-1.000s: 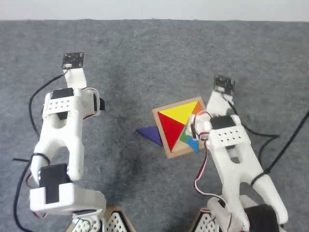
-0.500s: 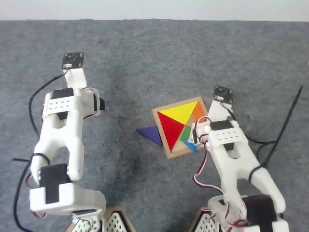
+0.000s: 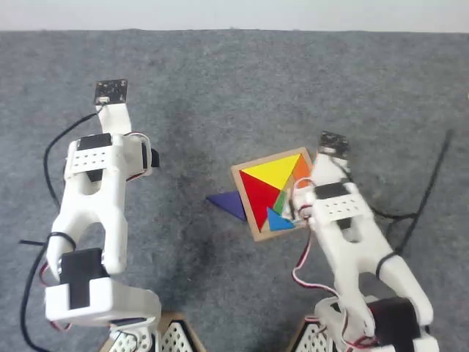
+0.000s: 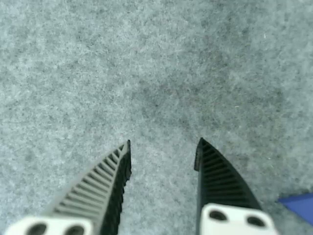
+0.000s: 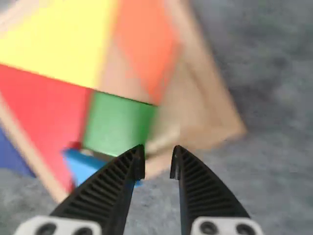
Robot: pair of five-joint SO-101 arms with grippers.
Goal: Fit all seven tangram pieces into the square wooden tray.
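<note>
Tray (image 5: 205,112): tan wood. Pieces: yellow triangle (image 3: 272,174), red triangle (image 3: 258,195), orange piece (image 3: 301,168), green piece (image 3: 279,202), blue piece (image 3: 277,220), purple piece (image 3: 229,204). Desk (image 3: 220,88): speckled grey. Jaws: black, ribbed.

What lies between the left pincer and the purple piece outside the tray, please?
Bare grey carpet, as the left wrist view shows: the open left pincer and the purple piece sit apart.
</note>
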